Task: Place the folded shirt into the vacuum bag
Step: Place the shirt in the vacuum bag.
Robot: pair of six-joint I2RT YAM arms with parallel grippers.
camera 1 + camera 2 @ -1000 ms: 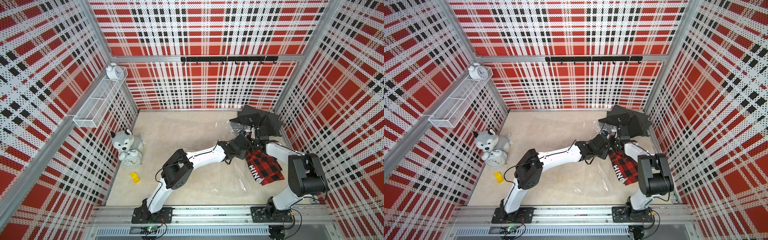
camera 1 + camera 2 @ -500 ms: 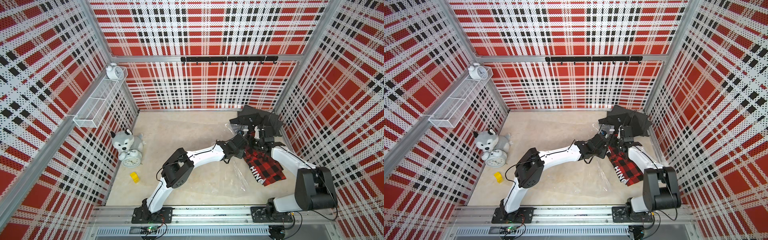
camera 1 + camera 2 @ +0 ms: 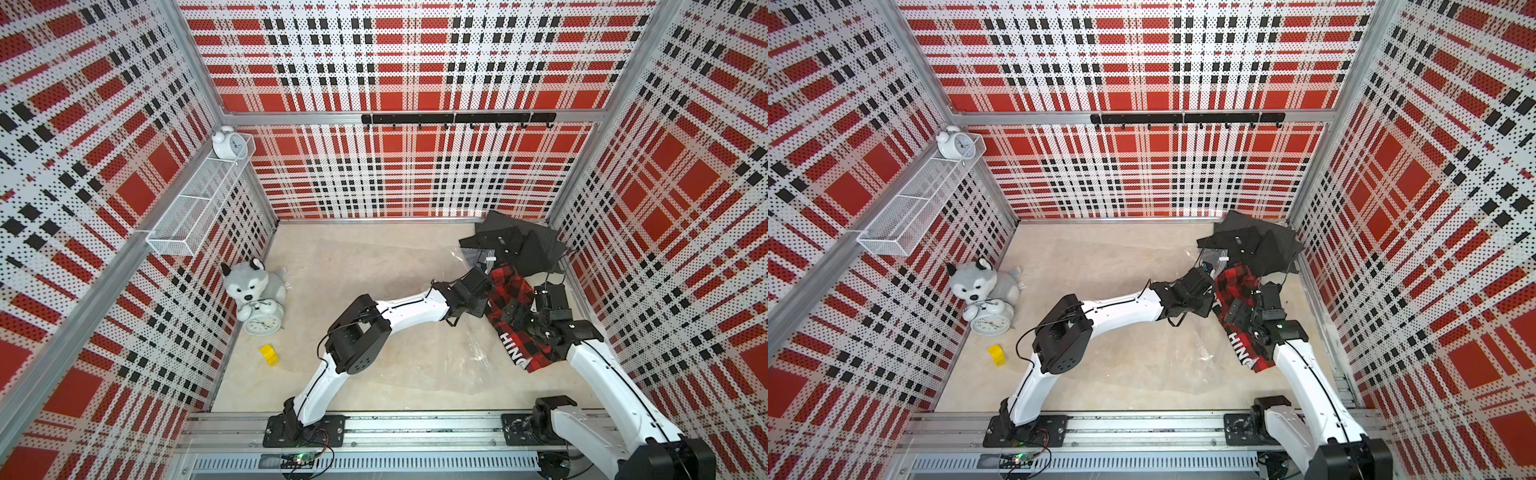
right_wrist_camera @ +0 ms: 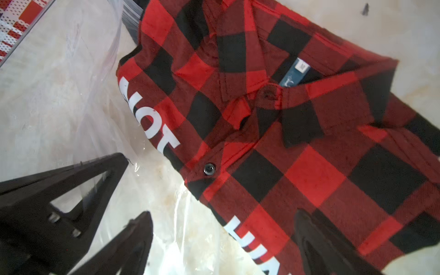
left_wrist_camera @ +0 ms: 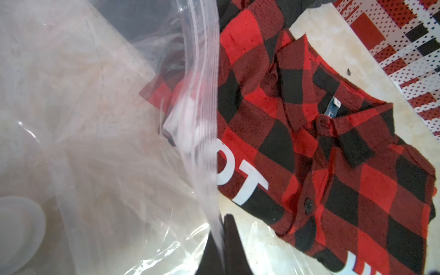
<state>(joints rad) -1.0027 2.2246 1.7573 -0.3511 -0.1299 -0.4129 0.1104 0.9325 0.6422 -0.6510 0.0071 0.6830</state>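
Observation:
The folded shirt (image 3: pixel 524 353) (image 3: pixel 1239 280), red-and-black check with white letters, lies flat at the right of the floor (image 5: pixel 309 154) (image 4: pixel 297 147). The vacuum bag (image 3: pixel 469 349) (image 3: pixel 1202 347) spreads clear and crinkly to its left. My left gripper (image 3: pixel 486 293) (image 3: pixel 1212 286) (image 5: pixel 222 238) is shut on the bag's zip edge (image 5: pixel 204 95) and holds it up beside the shirt; a corner of the shirt shows through the plastic. A pale round valve cap (image 5: pixel 19 228) sits in the bag. My right gripper (image 3: pixel 515 318) (image 3: pixel 1241 313) (image 4: pixel 223 228) hangs open over the shirt, holding nothing.
A heap of black cloth (image 3: pixel 515 245) fills the back right corner. By the left wall sit a husky plush (image 3: pixel 249 284), an alarm clock (image 3: pixel 261 322) and a yellow roll (image 3: pixel 269 355). A wire shelf (image 3: pixel 199 208) and a hook rail (image 3: pixel 457 118) hang on the walls.
My right gripper has opened and drawn back toward the front, off the far end of the shirt. The shirt now lies free. The left gripper still grips the bag edge.

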